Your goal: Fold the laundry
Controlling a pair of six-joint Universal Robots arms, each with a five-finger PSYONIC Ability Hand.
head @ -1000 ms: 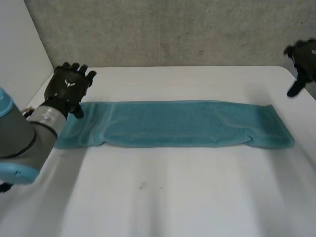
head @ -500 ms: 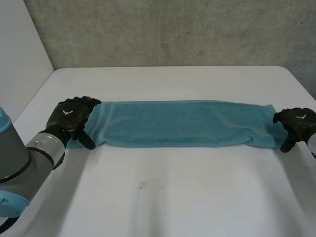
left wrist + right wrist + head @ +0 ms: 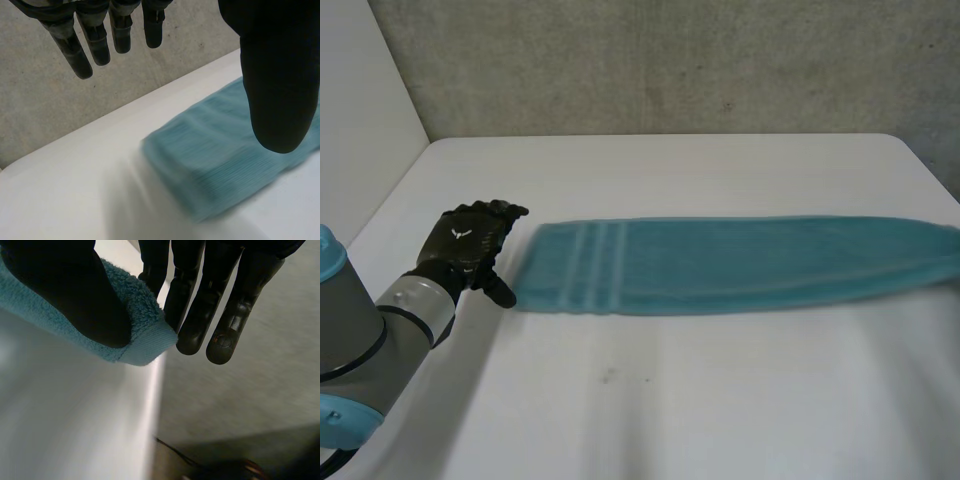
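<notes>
A long teal towel (image 3: 740, 262), folded into a narrow band, lies across the white table (image 3: 700, 400) with its striped end toward my left hand. That left hand (image 3: 470, 240) hovers open above the table just beside the striped end, not touching it. In the left wrist view its thumb (image 3: 280, 75) shows over the towel and its straight fingers against the grey wall. In the right wrist view my right hand (image 3: 65, 295) pinches the towel's far end (image 3: 142, 325) between thumb and fingers, at the table's right edge.
A grey wall (image 3: 670, 60) stands behind the table. A white panel (image 3: 360, 120) rises at the far left. The table's right edge (image 3: 156, 405) drops off just under my right hand, with dark floor beyond it.
My right hand shut on the towel's right end and pulled it rightward, out past the head view's edge. The towel slid out from under my left hand, baring its striped end.
</notes>
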